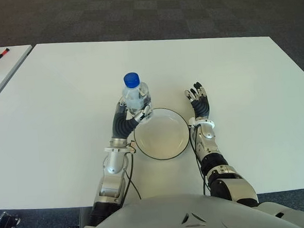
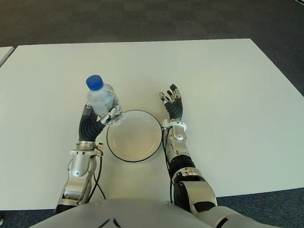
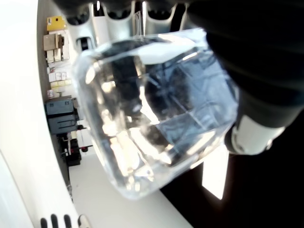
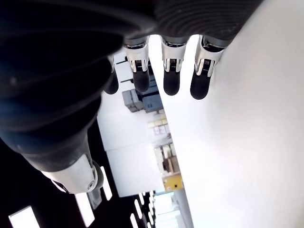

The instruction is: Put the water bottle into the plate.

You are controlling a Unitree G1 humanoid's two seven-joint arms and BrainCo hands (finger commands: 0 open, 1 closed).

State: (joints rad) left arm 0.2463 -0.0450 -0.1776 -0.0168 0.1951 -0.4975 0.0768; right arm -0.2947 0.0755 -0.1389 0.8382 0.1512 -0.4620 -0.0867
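Right up close, the left hand (image 1: pixel 129 115) is wrapped around the water bottle (image 1: pixel 136 97), holding it upright with its blue cap (image 1: pixel 131 79) on top, just off the plate (image 1: pixel 161 133) rim beside it. Across the plate, the right hand (image 1: pixel 199 104) has fingers stretched out, holding nothing, over the white table (image 1: pixel 62 88).

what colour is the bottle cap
Blue. The cap tops the clear bottle held in the left hand; clearest in the left eye view.
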